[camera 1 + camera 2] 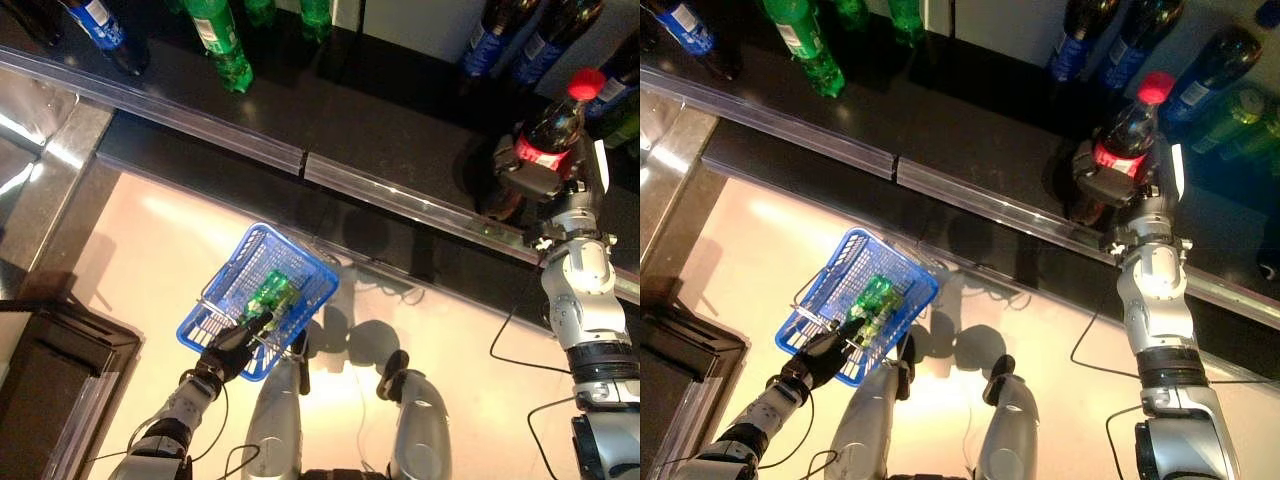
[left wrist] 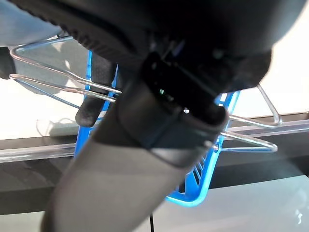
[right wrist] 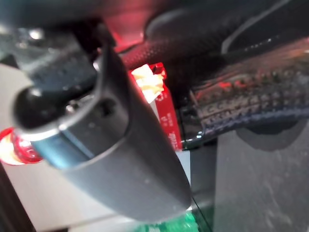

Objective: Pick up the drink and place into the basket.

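Note:
A dark cola bottle (image 1: pixel 556 132) with a red cap and red label stands on the black shelf at the right. My right hand (image 1: pixel 530 176) is curled round its lower body, and its red label (image 3: pixel 161 108) shows past the thumb in the right wrist view. Low on the left, my left hand (image 1: pixel 237 343) is shut on the wire handles (image 2: pixel 58 79) of a blue plastic basket (image 1: pixel 300 262), holding it over the floor. A green bottle (image 1: pixel 268 293) lies inside the basket.
Green bottles (image 1: pixel 222 42) and blue-labelled dark bottles (image 1: pixel 98 24) stand along the back of the black shelf (image 1: pixel 330 110). More dark bottles (image 1: pixel 500 35) crowd the right end near the cola. A clear rail (image 1: pixel 300 165) runs along the shelf's front edge.

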Robot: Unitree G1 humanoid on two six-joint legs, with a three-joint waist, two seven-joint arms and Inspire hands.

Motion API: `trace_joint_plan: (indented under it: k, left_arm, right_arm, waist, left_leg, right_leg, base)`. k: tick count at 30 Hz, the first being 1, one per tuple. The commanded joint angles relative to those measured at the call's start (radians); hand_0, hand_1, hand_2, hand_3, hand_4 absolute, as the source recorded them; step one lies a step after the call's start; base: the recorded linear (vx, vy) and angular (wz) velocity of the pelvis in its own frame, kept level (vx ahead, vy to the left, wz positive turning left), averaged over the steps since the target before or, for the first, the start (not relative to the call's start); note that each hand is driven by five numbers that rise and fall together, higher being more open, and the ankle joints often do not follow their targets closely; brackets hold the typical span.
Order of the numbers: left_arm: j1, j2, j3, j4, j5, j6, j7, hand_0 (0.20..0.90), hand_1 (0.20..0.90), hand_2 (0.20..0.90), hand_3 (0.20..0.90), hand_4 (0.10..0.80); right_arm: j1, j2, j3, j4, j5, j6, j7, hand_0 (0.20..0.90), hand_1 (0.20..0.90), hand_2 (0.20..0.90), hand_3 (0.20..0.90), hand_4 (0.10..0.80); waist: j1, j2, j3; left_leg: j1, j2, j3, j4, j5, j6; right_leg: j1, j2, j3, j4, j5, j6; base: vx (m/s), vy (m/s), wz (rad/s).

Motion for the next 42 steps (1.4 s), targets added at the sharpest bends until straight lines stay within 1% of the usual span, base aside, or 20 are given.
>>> trace_joint_plan:
  k: [1, 2, 3, 7, 12, 16, 19, 23, 30, 36, 42]
  left_arm:
    - [0.176, 0.026, -0.041, -0.078, 0.058, -0.004, -0.13, 0.3, 0.3, 0.3, 0.2, 0.1]
    - [0.183, 0.024, -0.037, -0.08, 0.064, -0.002, -0.129, 0.3, 0.3, 0.3, 0.2, 0.1]
    - [0.199, 0.017, -0.026, -0.082, 0.084, 0.0, -0.129, 0.3, 0.3, 0.3, 0.2, 0.1]
    - [0.223, 0.009, -0.006, -0.071, 0.126, 0.009, -0.135, 0.3, 0.3, 0.3, 0.2, 0.1]
    - [0.231, 0.003, -0.001, -0.068, 0.136, 0.019, -0.128, 0.3, 0.3, 0.3, 0.2, 0.1]
    - [0.236, -0.004, 0.005, -0.055, 0.138, 0.009, -0.128, 0.3, 0.3, 0.3, 0.2, 0.1]
    - [0.24, -0.008, 0.015, -0.048, 0.133, 0.003, -0.122, 0.3, 0.3, 0.3, 0.2, 0.1]
    - [0.242, -0.007, 0.032, -0.05, 0.108, -0.006, -0.131, 0.3, 0.3, 0.3, 0.2, 0.1]
    - [0.231, -0.014, 0.049, -0.14, 0.034, -0.009, -0.141, 0.3, 0.3, 0.3, 0.2, 0.1]
    - [0.227, -0.039, 0.046, -0.207, -0.01, -0.028, -0.196, 0.3, 0.3, 0.3, 0.2, 0.1]
    - [0.227, -0.05, 0.045, -0.257, -0.05, -0.034, -0.249, 0.3, 0.3, 0.3, 0.2, 0.1]
  right_arm:
    - [-0.033, -0.012, -0.065, -0.173, -0.041, -0.108, 0.034, 0.3, 0.3, 0.3, 0.2, 0.1]
    - [-0.019, -0.008, -0.067, -0.186, -0.044, -0.102, 0.043, 0.3, 0.3, 0.3, 0.2, 0.1]
    - [0.006, -0.002, -0.07, -0.208, -0.05, -0.09, 0.065, 0.3, 0.3, 0.3, 0.2, 0.1]
    - [0.064, -0.007, -0.078, -0.243, -0.032, -0.07, 0.112, 0.3, 0.3, 0.3, 0.2, 0.1]
    - [0.097, -0.006, -0.078, -0.28, -0.012, -0.047, 0.153, 0.3, 0.3, 0.3, 0.2, 0.1]
    - [0.122, 0.003, -0.075, -0.295, -0.01, -0.062, 0.186, 0.3, 0.3, 0.3, 0.2, 0.1]
    - [0.127, 0.005, -0.068, -0.312, -0.003, -0.059, 0.219, 0.3, 0.3, 0.3, 0.2, 0.1]
    - [0.122, 0.003, -0.056, -0.324, 0.001, -0.055, 0.251, 0.3, 0.3, 0.3, 0.2, 0.1]
    - [0.097, 0.021, -0.026, -0.354, -0.004, -0.017, 0.263, 0.3, 0.3, 0.3, 0.2, 0.1]
    - [0.095, 0.052, -0.008, -0.358, -0.017, -0.01, 0.267, 0.3, 0.3, 0.3, 0.2, 0.1]
    - [0.096, 0.072, 0.013, -0.36, -0.022, -0.006, 0.276, 0.3, 0.3, 0.3, 0.2, 0.1]
  waist:
    - [0.03, -0.017, -0.188]
    - [0.03, -0.018, -0.198]
    - [0.031, -0.021, -0.224]
    - [0.033, -0.028, -0.276]
    - [0.037, -0.034, -0.324]
    - [0.041, -0.041, -0.353]
    - [0.044, -0.042, -0.381]
    - [0.049, -0.042, -0.398]
    - [0.067, -0.041, -0.426]
    - [0.087, -0.038, -0.446]
    - [0.104, -0.036, -0.457]
  left_leg:
    - [0.166, 0.02, 0.071, -0.217, 0.028, -0.004]
    - [0.181, 0.023, 0.078, -0.236, 0.037, -0.01]
    - [0.213, 0.028, 0.094, -0.274, 0.054, -0.02]
    - [0.272, 0.033, 0.13, -0.337, 0.078, -0.036]
    - [0.314, 0.034, 0.146, -0.359, 0.074, -0.041]
    - [0.336, 0.03, 0.146, -0.365, 0.061, -0.04]
    - [0.357, 0.031, 0.142, -0.369, 0.052, -0.041]
    - [0.371, 0.029, 0.132, -0.37, 0.044, -0.041]
    - [0.394, 0.024, 0.097, -0.372, 0.032, -0.044]
    - [0.386, 0.018, 0.065, -0.372, 0.032, -0.043]
    - [0.383, 0.01, 0.023, -0.372, 0.032, -0.037]
  right_leg:
    - [-0.036, -0.034, 0.026, -0.084, 0.208, 0.094]
    - [-0.01, -0.028, 0.02, -0.11, 0.206, 0.093]
    - [0.041, -0.019, 0.009, -0.16, 0.204, 0.092]
    - [0.127, -0.009, -0.012, -0.238, 0.201, 0.094]
    - [0.184, -0.001, -0.033, -0.297, 0.194, 0.097]
    - [0.211, 0.002, -0.043, -0.325, 0.195, 0.098]
    - [0.237, 0.012, -0.044, -0.338, 0.187, 0.091]
    - [0.259, 0.022, -0.039, -0.346, 0.177, 0.08]
    - [0.301, 0.043, -0.03, -0.364, 0.159, 0.06]
    - [0.317, 0.06, -0.029, -0.367, 0.141, 0.046]
    - [0.327, 0.074, -0.023, -0.356, 0.121, 0.036]
  base:
    - [0.111, 0.008, 0.02]
    - [0.158, 0.022, 0.0]
    - [0.17, 0.026, -0.01]
    - [0.166, 0.037, 0.19]
    - [0.084, 0.029, 0.12]
    - [0.024, 0.003, 0.09]
    - [0.005, 0.0, 0.07]
    - [-0.031, 0.005, 0.13]
    - [-0.017, 0.011, 0.15]
    - [-0.03, 0.029, 0.13]
    - [-0.013, 0.026, 0.25]
